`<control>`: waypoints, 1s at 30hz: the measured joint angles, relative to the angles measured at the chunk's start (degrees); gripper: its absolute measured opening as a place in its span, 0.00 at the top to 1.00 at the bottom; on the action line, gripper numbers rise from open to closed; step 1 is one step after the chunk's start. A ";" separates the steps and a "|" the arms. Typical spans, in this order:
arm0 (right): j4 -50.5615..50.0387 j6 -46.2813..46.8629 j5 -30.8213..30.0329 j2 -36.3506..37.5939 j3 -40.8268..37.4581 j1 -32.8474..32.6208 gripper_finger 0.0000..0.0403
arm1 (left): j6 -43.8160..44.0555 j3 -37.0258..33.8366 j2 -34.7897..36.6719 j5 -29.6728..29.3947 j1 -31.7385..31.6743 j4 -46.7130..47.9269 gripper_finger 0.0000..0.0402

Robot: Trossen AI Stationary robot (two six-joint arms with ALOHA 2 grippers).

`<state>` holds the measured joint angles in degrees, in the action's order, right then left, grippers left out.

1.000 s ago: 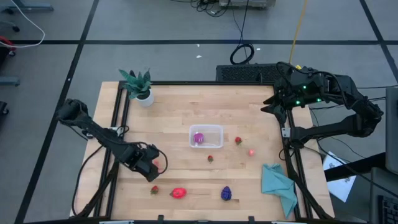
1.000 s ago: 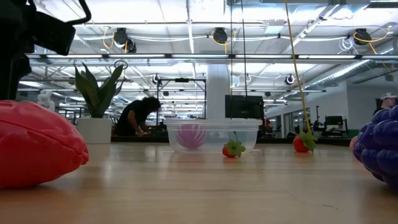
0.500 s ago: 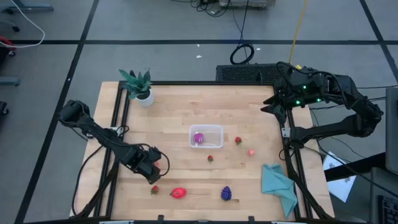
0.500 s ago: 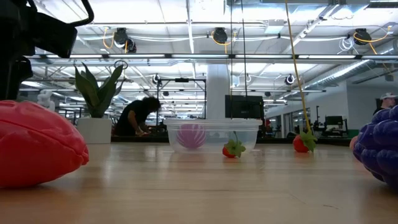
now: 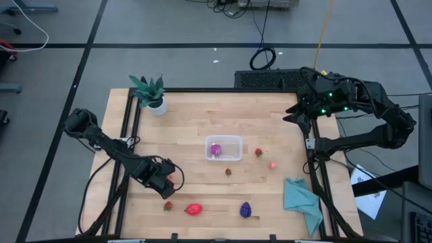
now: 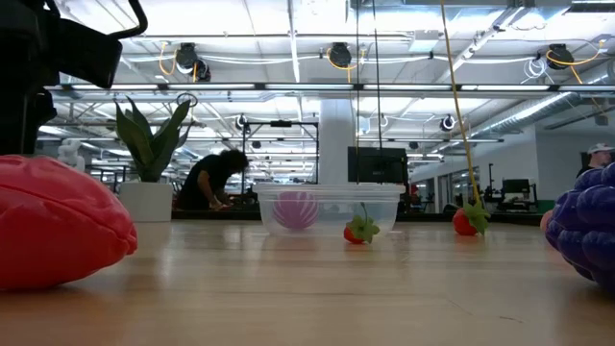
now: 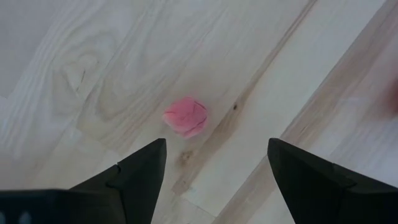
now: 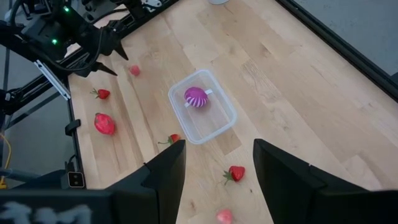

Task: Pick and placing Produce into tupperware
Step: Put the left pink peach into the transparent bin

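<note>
Left gripper (image 7: pixel 214 163) hovering over small pink piece (image 7: pixel 186 116) on table (image 5: pixel 202 128), near-left area; jaws spread wide, nothing held. Piece sits ahead of the fingertips, roughly centred in the gap, slightly toward one finger.

Step in hand, judged: grasp this piece, then carry to tupperware (image 5: pixel 223 148) mid-table. Magenta ball (image 5: pixel 215 149) already inside.

To do well:
- Advance and lower until piece sits fully between the fingers, not at tips; tiny and round, likely to squirt out if pinched off-centre.
- Close slow, stop on contact; bare wood, so could roll if nudged.
- Lift clear before traversing; small strawberry (image 5: pixel 167 206) and bigger red piece (image 5: pixel 194 209) lie nearby toward front edge, avoid sweeping them.
- Release low inside the tupperware, away from the ball.

Right gripper (image 8: pixel 215 162) parked high at far-right corner, jaws partly apart, empty.

Still out on table: three strawberries, purple cluster (image 5: pixel 246 210), another pink piece (image 5: pixel 273 165).
</note>
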<state>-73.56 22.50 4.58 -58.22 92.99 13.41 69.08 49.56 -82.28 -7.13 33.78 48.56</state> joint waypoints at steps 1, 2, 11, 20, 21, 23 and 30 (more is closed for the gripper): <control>0.00 0.00 0.00 0.00 0.00 0.00 0.55 | 0.00 0.00 0.00 -0.19 0.00 0.00 0.28; 0.00 0.00 0.00 0.00 0.00 -0.02 0.55 | 0.00 0.00 0.00 -0.38 0.00 -0.02 0.28; 0.02 0.00 0.00 0.00 0.00 -0.02 0.55 | -0.35 0.00 0.00 -0.83 0.00 0.00 0.28; 0.00 0.00 0.09 0.00 0.00 -0.02 0.55 | -1.03 0.00 0.02 -2.30 -0.75 0.39 0.28; 0.02 0.00 0.13 0.00 0.00 -0.02 0.55 | -1.04 0.00 0.02 -2.30 -0.88 0.81 0.28; 0.02 0.00 0.15 0.00 0.00 -0.01 0.55 | -0.98 -0.01 -0.36 -2.30 -1.13 1.50 0.27; 0.00 0.00 0.17 0.02 0.00 0.00 0.55 | 0.45 -4.45 -0.63 1.12 -1.51 -4.04 0.23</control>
<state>-73.56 22.50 4.75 -58.19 92.99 13.41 69.52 45.11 -82.91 -6.01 32.27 44.52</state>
